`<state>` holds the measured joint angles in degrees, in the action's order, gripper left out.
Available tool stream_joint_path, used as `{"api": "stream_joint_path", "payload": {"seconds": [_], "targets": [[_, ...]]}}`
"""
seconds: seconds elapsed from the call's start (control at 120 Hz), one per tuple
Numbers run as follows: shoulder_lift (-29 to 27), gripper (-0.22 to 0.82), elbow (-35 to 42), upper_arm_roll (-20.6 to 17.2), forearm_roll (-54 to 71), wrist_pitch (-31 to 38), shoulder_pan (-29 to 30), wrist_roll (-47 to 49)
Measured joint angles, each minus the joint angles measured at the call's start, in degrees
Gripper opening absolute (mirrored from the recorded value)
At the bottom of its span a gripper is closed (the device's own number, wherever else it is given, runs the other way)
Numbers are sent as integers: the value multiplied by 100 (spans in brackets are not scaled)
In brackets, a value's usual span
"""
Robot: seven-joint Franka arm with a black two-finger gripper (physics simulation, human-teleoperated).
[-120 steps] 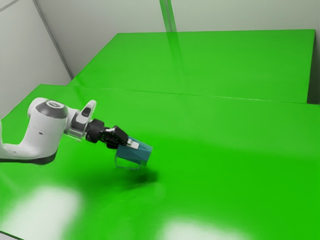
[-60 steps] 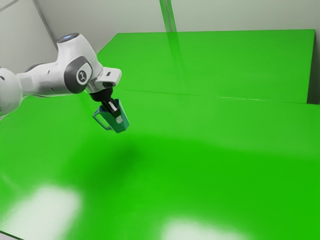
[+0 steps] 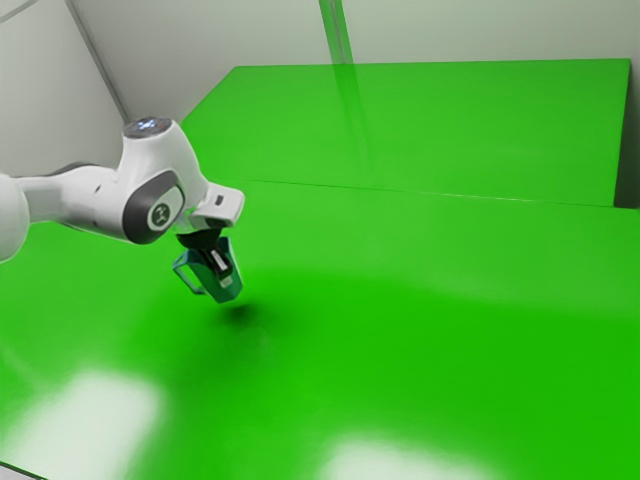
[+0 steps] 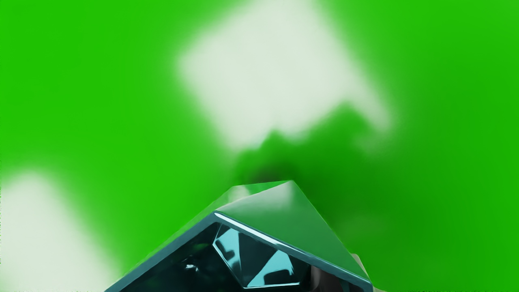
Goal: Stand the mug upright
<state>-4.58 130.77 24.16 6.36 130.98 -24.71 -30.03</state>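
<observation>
Held a little above the table, my gripper (image 3: 223,272) points downward and is shut on the teal faceted mug (image 3: 232,291). The mug leans somewhat, its base toward the table and its handle (image 3: 187,272) on the exterior view's left. The wrist view has the mug (image 4: 279,227) below the camera, its open rim facing the hand and its inside partly visible. There the gripper (image 4: 342,271) pinches the mug's wall, with one finger inside and the other outside. Part of the handle's side is hidden by the mug's body in the wrist view.
The glossy green table (image 3: 400,340) spreads beneath the arm, with pale reflections near its front. Behind it stands another green surface (image 3: 450,120), with grey walls (image 3: 200,30) at the back.
My hand has swung from a sideways reach to pointing down, turning the mug from nearly lying to a slight lean. It rose and moved back left, then lowered with the mug.
</observation>
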Motion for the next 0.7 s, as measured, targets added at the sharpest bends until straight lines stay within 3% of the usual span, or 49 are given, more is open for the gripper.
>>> {"api": "stream_joint_path", "payload": {"seconds": [0.7], "targets": [[537, -18, 15, 15, 127, 613, -399, 752]]}}
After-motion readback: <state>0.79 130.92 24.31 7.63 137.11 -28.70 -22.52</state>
